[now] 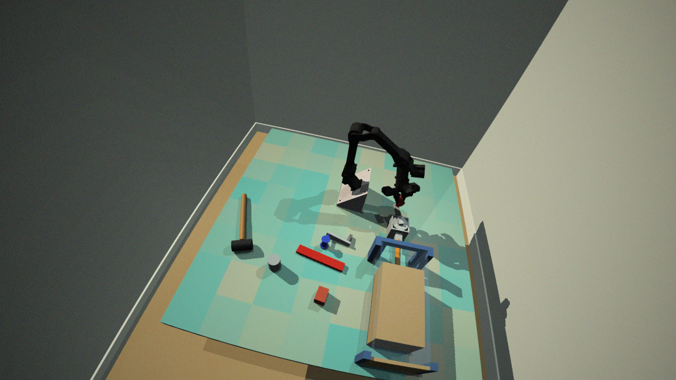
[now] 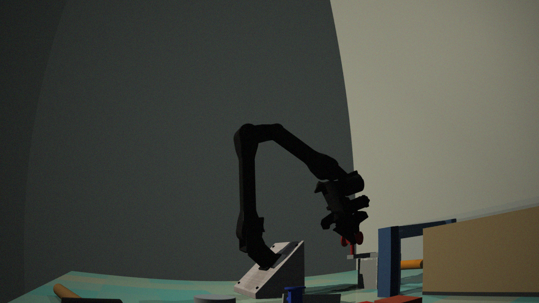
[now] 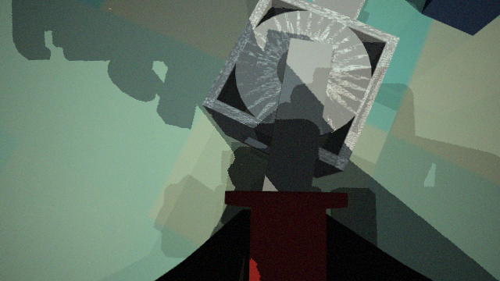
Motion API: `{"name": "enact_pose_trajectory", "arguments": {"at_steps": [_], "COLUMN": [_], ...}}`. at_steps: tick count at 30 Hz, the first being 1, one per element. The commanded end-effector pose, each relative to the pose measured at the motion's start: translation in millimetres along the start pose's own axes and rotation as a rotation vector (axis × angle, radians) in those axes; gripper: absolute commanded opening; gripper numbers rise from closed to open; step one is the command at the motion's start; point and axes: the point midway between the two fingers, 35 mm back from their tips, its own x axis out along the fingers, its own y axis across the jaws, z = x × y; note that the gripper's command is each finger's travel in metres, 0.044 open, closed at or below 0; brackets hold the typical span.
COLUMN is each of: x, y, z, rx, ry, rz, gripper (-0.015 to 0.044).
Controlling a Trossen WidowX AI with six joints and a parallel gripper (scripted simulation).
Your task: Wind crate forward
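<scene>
My gripper (image 1: 400, 200) (image 2: 353, 237) (image 3: 281, 221) is shut on the red knob of the winch handle. The handle's grey arm (image 2: 361, 256) (image 3: 308, 58) lies level across the top of the winch (image 1: 397, 229) (image 2: 369, 272) (image 3: 353, 74), and its knob end points away from the rack. The square key is hidden under the arm. An orange strap (image 1: 397, 250) (image 2: 409, 264) runs from the winch toward the crate. The tan crate (image 1: 399, 307) (image 2: 478, 252) sits flat in the clear-panelled cubby. A gap shows between its front and the blue steel frame (image 1: 407, 244) (image 2: 382, 263) (image 3: 465, 16).
Left of the rack lie a grey crank (image 1: 339, 239) with a blue knob (image 1: 325, 242) (image 2: 294, 294), a red bar (image 1: 320, 257), a red block (image 1: 321, 294), a grey cylinder (image 1: 274, 262) and a hammer (image 1: 243, 217). A wall stands beyond the rack's right side.
</scene>
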Motion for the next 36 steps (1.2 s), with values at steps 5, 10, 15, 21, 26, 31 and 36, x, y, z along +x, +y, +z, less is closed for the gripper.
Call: {"name": "enact_pose_trajectory", "arguments": {"at_steps": [5, 10, 15, 21, 26, 31, 36], "x": [2, 2, 2, 3, 3, 4, 5], "y": [-21, -27, -33, -40, -46, -52, -58], "z": [-3, -2, -1, 0, 2, 4, 7], "rx": [-0.013, -0.013, -0.013, -0.013, -0.013, -0.013, -0.013], "ry": [0.006, 0.007, 0.006, 0.006, 0.006, 0.006, 0.006], "rz": [-0.029, -0.03, -0.03, -0.031, -0.031, -0.032, -0.033], "gripper": [0.0, 0.0, 0.0, 0.0, 0.0, 0.0, 0.0]}}
